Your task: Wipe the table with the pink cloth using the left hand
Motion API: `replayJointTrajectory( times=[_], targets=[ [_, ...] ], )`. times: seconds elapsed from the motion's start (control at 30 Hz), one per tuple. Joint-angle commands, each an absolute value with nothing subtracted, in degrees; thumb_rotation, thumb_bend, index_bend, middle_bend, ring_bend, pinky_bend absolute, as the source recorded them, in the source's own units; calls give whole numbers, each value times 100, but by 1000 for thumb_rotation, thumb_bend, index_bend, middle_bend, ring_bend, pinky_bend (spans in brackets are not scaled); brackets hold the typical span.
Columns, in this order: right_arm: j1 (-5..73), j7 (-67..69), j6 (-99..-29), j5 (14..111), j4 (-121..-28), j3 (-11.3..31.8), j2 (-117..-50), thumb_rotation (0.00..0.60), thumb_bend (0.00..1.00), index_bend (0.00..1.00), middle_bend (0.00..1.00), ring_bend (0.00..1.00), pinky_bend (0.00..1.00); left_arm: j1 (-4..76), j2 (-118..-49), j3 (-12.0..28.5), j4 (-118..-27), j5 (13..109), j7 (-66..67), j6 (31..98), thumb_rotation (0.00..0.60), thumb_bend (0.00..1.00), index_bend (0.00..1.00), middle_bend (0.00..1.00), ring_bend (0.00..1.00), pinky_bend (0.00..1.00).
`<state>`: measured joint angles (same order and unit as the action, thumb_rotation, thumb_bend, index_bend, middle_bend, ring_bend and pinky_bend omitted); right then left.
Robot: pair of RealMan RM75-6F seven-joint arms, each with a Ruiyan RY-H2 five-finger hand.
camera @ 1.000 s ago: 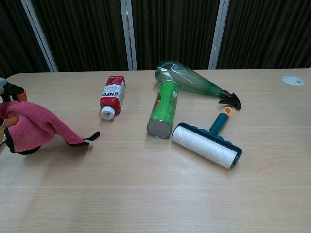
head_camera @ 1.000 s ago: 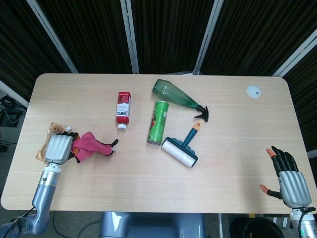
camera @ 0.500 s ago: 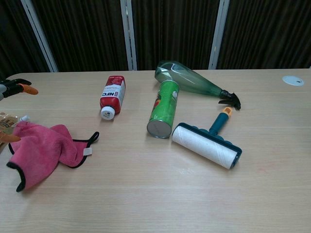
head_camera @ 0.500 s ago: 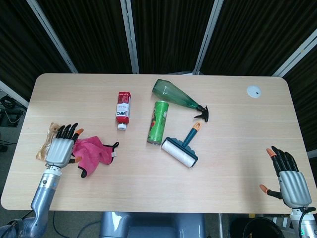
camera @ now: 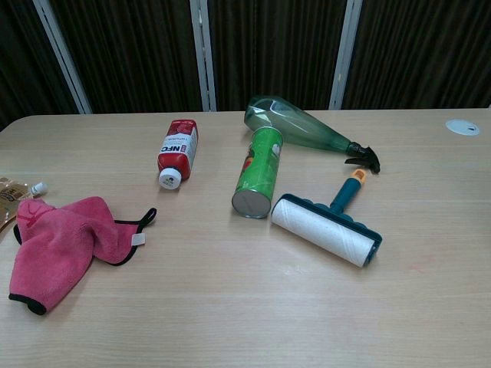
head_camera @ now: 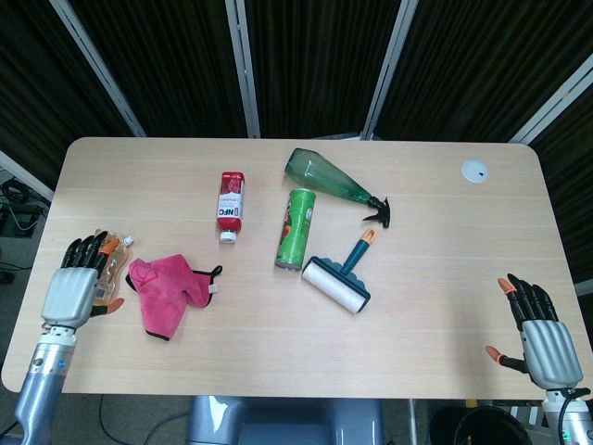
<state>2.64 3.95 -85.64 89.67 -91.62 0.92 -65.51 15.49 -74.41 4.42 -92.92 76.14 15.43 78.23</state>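
Note:
The pink cloth (head_camera: 163, 290) lies crumpled and loose on the table's left side, with black trim and a small white tag; the chest view shows the pink cloth (camera: 63, 241) at lower left. My left hand (head_camera: 74, 287) hovers at the table's left edge, a short way left of the cloth, fingers spread and holding nothing; it is outside the chest view. My right hand (head_camera: 537, 330) hangs off the table's front right corner, fingers apart and empty.
A clear pouch with a white cap (head_camera: 113, 258) lies beside my left hand. Mid-table lie a red bottle (head_camera: 229, 205), a green can (head_camera: 296, 229), a green spray bottle (head_camera: 334, 184) and a lint roller (head_camera: 339, 279). A white disc (head_camera: 475, 171) sits at the back right.
My left hand has let go of the pink cloth, opened, and drawn back left toward the table edge. The cloth now lies flat on the table. The right hand stayed put.

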Motion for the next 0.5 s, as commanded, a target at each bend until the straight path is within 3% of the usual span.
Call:
replayJointTrajectory(
  times=[0.03, 0.27, 0.5],
  targets=[
    [264, 384, -8570, 8979, -9162, 90, -6552, 600, 16, 0, 0, 0, 4, 1267, -7099, 258, -9459, 7853, 1358, 8135, 600, 0, 74, 0, 0, 0],
    [264, 468, -8645, 9053, -9116, 99, -6580, 600, 0, 0, 0, 0, 4, 766, -6790, -52, -9470, 8276, 1067, 8735, 600, 0, 4, 0, 0, 0],
    [274, 405, -8640, 9100, -9099, 78, -6590, 600, 0, 0, 0, 0, 4, 336, -6591, -361, -9344, 8547, 873, 9065, 600, 0, 0, 0, 0, 0]
  ],
)
